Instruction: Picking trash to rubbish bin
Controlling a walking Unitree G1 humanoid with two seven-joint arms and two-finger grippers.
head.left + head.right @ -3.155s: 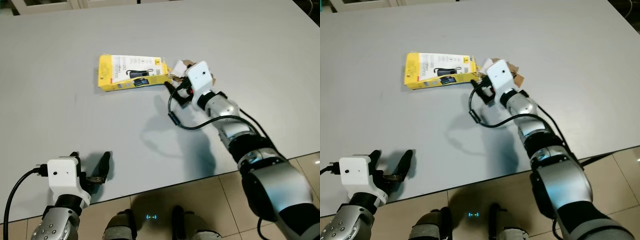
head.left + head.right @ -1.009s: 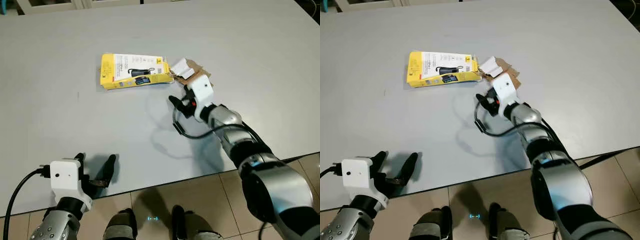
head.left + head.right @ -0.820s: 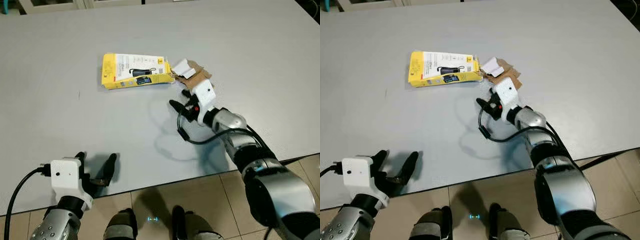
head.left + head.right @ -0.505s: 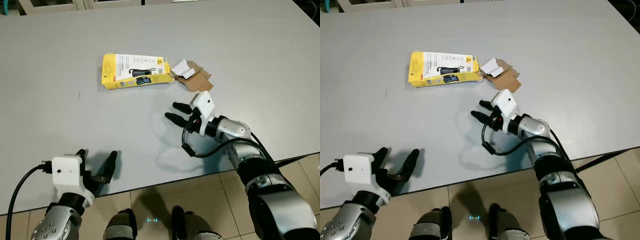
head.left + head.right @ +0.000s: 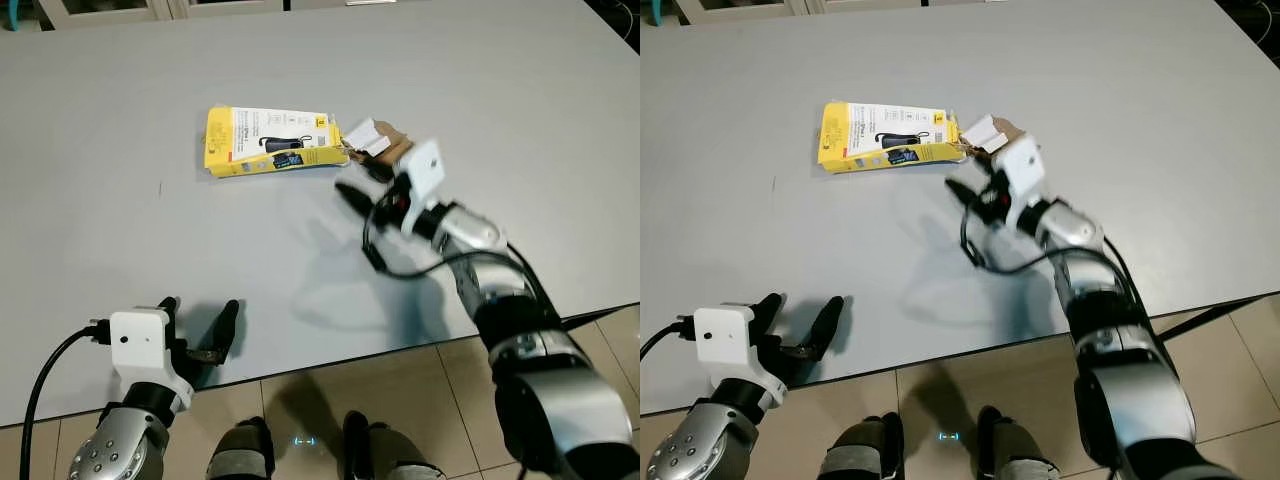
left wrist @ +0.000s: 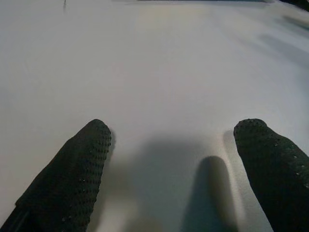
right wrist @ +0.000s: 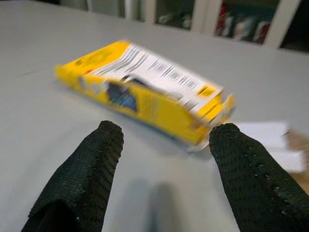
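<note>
A flat yellow box (image 5: pixel 268 154) lies on the grey table (image 5: pixel 520 70), with a torn scrap of brown cardboard and white paper (image 5: pixel 378 142) at its right end. My right gripper (image 5: pixel 357 181) hovers open just short of that end, nothing between its fingers. In the right wrist view the yellow box (image 7: pixel 145 89) lies ahead of the spread fingers (image 7: pixel 91 164), and the white scrap (image 7: pixel 266 140) is off to one side. My left gripper (image 5: pixel 198 313) rests open at the table's near edge, over bare table in the left wrist view (image 6: pixel 174 145).
The table's near edge (image 5: pixel 330 358) runs just ahead of my body, with beige floor tiles (image 5: pixel 420 400) below it. A black cable (image 5: pixel 385 262) loops over my right forearm. Cabinets (image 5: pixel 120 8) stand beyond the far edge.
The right gripper drew back from the box's end toward the near edge, and has now swung forward toward the box again, still open. The left gripper stayed put.
</note>
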